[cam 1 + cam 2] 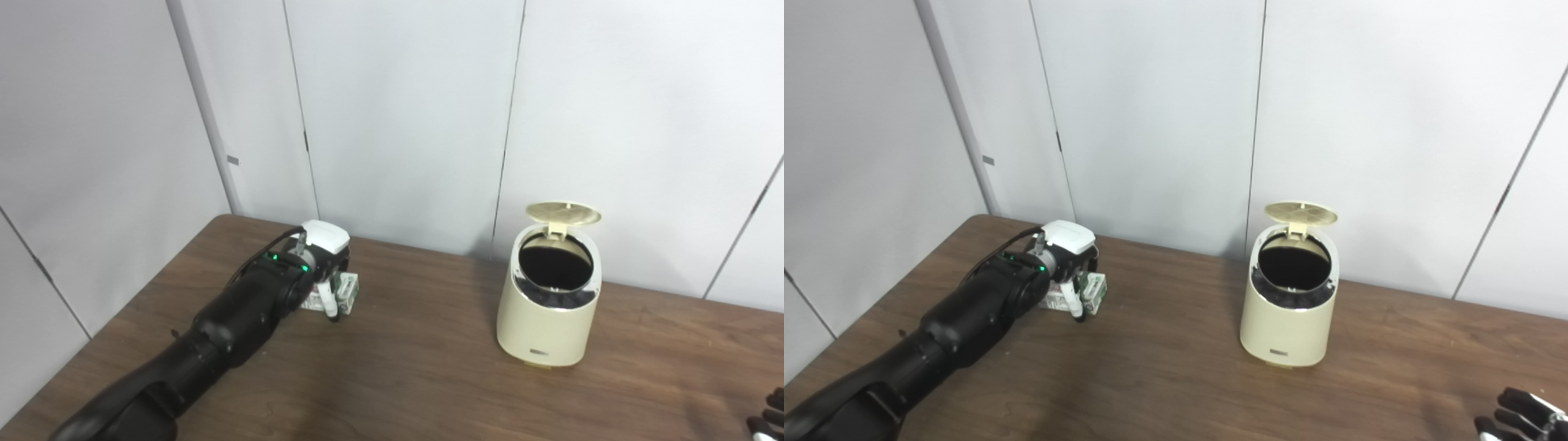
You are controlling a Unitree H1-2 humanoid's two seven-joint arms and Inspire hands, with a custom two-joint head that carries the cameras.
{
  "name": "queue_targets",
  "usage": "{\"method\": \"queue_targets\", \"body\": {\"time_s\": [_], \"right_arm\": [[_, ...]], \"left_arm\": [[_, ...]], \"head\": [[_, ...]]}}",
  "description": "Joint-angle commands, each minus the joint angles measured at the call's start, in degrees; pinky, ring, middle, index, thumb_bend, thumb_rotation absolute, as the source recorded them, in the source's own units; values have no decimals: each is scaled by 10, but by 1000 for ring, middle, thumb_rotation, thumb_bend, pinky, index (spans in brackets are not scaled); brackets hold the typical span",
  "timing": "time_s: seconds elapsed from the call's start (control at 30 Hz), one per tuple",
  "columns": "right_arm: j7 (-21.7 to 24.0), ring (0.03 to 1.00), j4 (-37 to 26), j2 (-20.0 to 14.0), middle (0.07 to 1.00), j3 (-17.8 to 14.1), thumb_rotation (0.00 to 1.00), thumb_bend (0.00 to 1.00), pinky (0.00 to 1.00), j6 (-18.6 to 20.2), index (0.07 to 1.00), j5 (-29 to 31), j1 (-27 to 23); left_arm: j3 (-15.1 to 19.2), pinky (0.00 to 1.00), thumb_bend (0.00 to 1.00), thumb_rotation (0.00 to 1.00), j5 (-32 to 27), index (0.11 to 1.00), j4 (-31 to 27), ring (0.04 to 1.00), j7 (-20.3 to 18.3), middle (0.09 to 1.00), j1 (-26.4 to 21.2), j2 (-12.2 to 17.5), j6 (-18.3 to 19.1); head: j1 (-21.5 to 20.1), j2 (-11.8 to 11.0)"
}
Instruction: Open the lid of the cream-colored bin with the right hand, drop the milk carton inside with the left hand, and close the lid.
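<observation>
Dark brown wood-grain table (398, 380) fills the lower frame. Behind it, pale grey-white wall panels (404, 116) split by thin dark vertical seams; left panel angled toward the corner. Even, soft indoor light, faint sheen on tabletop.

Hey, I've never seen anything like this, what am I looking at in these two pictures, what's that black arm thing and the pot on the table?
Both pictures come from two cameras side by side on a humanoid robot's head, so they show one scene from slightly different spots. The black arm is the robot's left arm; its left hand is down on a small milk carton lying on the brown table, fingers around it, though the carton is not lifted. The pot is a cream-colored bin with its lid flipped up, showing a dark inside. The right hand waits at the bottom right corner, holding nothing.
</observation>
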Motion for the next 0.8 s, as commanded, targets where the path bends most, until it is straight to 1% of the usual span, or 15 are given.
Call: {"method": "queue_targets", "body": {"time_s": [0.0,0.03,0.07,0.1,0.13,0.17,0.23,0.3,0.47,0.53,0.6,0.7,0.77], "right_arm": [[3,674,-22,-3,688,0,0,194,588,-7,670,2,-11],[3,667,-23,-3,683,0,0,194,578,-7,665,3,-12],[3,664,-24,-2,680,0,0,195,572,-7,662,2,-12],[2,661,-24,-2,677,1,0,190,569,-9,659,-1,-12],[1,658,-23,-2,674,1,0,188,564,-11,656,-3,-12],[1,656,-24,-2,673,1,0,187,561,-6,654,-4,-13],[1,667,-27,0,683,-1,0,191,574,2,663,-1,-13],[2,672,-26,-2,689,1,0,187,579,-2,668,-3,-12],[3,676,-32,-1,691,2,0,188,585,2,671,-3,-11],[3,669,-33,-1,687,2,0,186,577,3,667,-3,-11],[3,679,-36,0,693,2,0,186,590,6,672,-3,-11],[2,679,-39,1,692,3,0,177,588,8,671,-6,-11],[1,688,-42,4,699,4,0,177,605,14,680,-6,-11]], "left_arm": [[6,864,859,26,9,662,3,676,24,584,-25,19,-12],[9,862,709,13,7,625,4,656,29,537,-23,20,-15],[15,861,632,6,0,606,2,645,36,512,-20,20,-20],[21,859,569,2,-6,568,-1,620,43,483,-16,20,-23],[25,854,546,1,-9,536,-3,606,47,481,-13,19,-25],[29,852,534,0,-13,519,-6,599,57,481,-9,19,-29],[36,837,522,0,-17,467,-8,608,71,516,-3,18,-34],[42,833,519,0,-22,449,-12,618,79,530,3,17,-40],[50,847,519,0,-28,443,-16,620,85,531,8,15,-47],[50,847,519,0,-26,445,-19,620,84,530,9,14,-43],[52,851,519,0,-27,442,-19,620,87,531,10,14,-43],[56,854,519,0,-33,437,-23,615,95,531,14,14,-48],[64,853,520,0,-41,440,-25,604,108,526,20,12,-53]], "head": [[1,2],[0,2],[0,2],[1,2],[1,2],[1,2],[1,2],[1,2],[1,2],[1,2],[-1,3],[-1,3],[-7,1]]}}
